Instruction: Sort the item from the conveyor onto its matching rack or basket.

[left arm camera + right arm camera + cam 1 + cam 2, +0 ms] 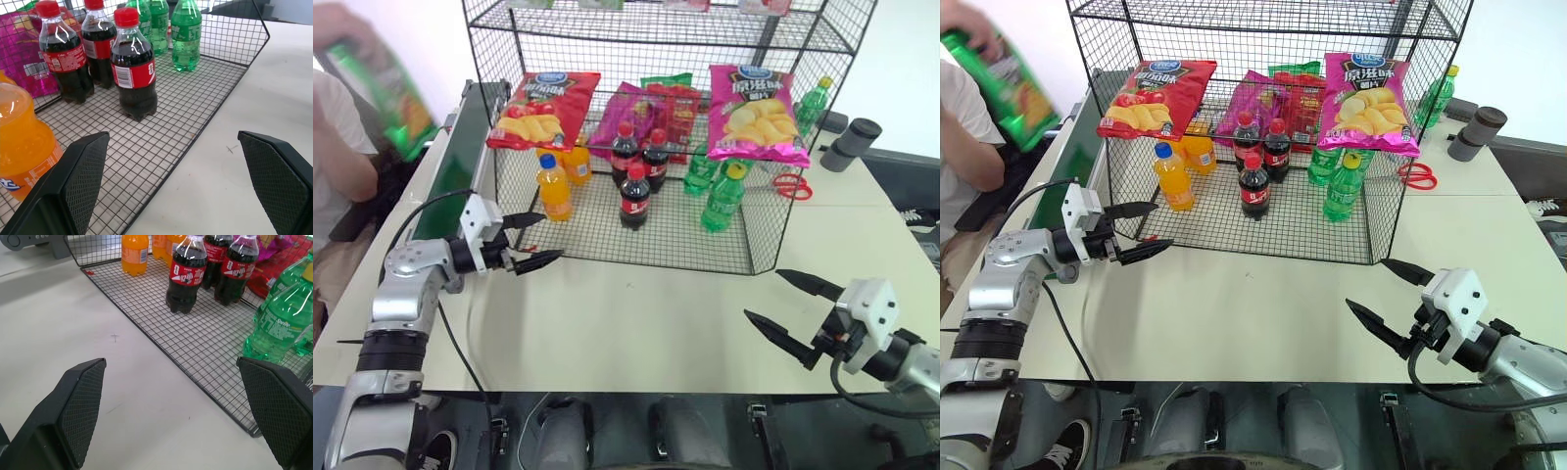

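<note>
The item, a glossy green crisp bag (pixel 384 83), is up in the air at the far left, held by a person's hand above the conveyor (pixel 456 164), a dark green belt running along the table's left side. The rack (pixel 677 242), a tall black wire cage, stands at the back middle of the table. My left gripper (pixel 551 236) is open and empty at the rack's front left corner, pointing toward the cola bottles (pixel 132 63). Near the table's front right edge, my right gripper (pixel 763 295) is open and empty, aimed at the rack.
On the rack hang a red crisp bag (pixel 543 108) and a pink crisp bag (pixel 754 113); orange bottles (pixel 553 186) and green bottles (pixel 722 196) stand on its floor. Red scissors (pixel 791 184) and grey cylinders (pixel 850 142) lie at the back right. A person (pixel 337 147) stands at left.
</note>
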Controlling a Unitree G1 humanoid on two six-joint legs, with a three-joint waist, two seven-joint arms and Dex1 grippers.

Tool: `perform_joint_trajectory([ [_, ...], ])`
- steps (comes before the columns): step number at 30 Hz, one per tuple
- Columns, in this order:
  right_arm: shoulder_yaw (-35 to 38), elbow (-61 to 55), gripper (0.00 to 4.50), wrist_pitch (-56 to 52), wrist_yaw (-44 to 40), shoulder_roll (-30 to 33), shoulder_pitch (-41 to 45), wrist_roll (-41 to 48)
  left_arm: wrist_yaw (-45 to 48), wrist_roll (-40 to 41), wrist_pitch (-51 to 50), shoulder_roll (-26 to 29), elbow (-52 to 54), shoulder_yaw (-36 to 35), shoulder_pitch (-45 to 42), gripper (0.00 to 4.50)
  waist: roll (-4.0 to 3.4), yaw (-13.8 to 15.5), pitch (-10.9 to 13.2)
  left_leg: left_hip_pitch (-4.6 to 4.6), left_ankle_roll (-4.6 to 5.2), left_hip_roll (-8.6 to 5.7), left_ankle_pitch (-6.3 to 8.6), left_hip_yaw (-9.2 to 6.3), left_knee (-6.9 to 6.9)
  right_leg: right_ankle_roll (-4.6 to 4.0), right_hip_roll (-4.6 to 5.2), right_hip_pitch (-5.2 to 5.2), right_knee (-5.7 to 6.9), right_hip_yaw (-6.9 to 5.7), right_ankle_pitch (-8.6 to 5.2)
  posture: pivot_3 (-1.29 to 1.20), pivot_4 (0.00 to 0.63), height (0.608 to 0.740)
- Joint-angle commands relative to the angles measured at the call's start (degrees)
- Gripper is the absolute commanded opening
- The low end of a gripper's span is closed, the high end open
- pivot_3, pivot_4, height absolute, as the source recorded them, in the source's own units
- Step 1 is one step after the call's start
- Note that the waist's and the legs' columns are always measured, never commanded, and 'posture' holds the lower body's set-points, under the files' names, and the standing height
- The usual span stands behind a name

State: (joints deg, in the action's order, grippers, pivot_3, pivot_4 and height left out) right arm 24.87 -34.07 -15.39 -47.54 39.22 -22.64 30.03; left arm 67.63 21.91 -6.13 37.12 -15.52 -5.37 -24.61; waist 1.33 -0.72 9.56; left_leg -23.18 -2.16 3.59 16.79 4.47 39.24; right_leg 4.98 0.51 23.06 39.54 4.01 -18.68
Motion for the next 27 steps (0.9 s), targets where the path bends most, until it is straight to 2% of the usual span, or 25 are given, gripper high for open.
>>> perform_joint_trajectory([
  [1, 0.0, -1.2, 4.46, 0.8, 0.0, -0.2, 0.2, 0.2, -0.3, 0.9, -0.4, 0.6, 1.9, -1.2, -0.1, 4.50, 0.00, 0.0, 0.0, 0.00, 0.00, 0.00, 0.00, 0.00, 0.00, 0.00, 0.00, 0.00, 0.00, 0.00, 0.00, 0.00, 0.150, 0.740],
  [18, -1.2, -2.3, 4.46, 0.2, 1.1, -0.1, 0.6, 0.4, 2.1, 2.5, -4.5, 2.0, 2.1, -1.5, -0.4, 4.50, 0.00, 0.0, 0.0, 0.00, 0.00, 0.00, 0.00, 0.00, 0.00, 0.00, 0.00, 0.00, 0.00, 0.00, 0.00, 0.00, 0.150, 0.740],
  [27, -2.2, -2.9, 4.46, -1.1, 2.0, 0.0, 2.2, 1.2, 1.1, 2.2, -2.0, 1.7, 2.2, -2.7, -0.2, 4.50, 0.00, 0.0, 0.0, 0.00, 0.00, 0.00, 0.00, 0.00, 0.00, 0.00, 0.00, 0.00, 0.00, 0.00, 0.00, 0.00, 0.150, 0.740],
])
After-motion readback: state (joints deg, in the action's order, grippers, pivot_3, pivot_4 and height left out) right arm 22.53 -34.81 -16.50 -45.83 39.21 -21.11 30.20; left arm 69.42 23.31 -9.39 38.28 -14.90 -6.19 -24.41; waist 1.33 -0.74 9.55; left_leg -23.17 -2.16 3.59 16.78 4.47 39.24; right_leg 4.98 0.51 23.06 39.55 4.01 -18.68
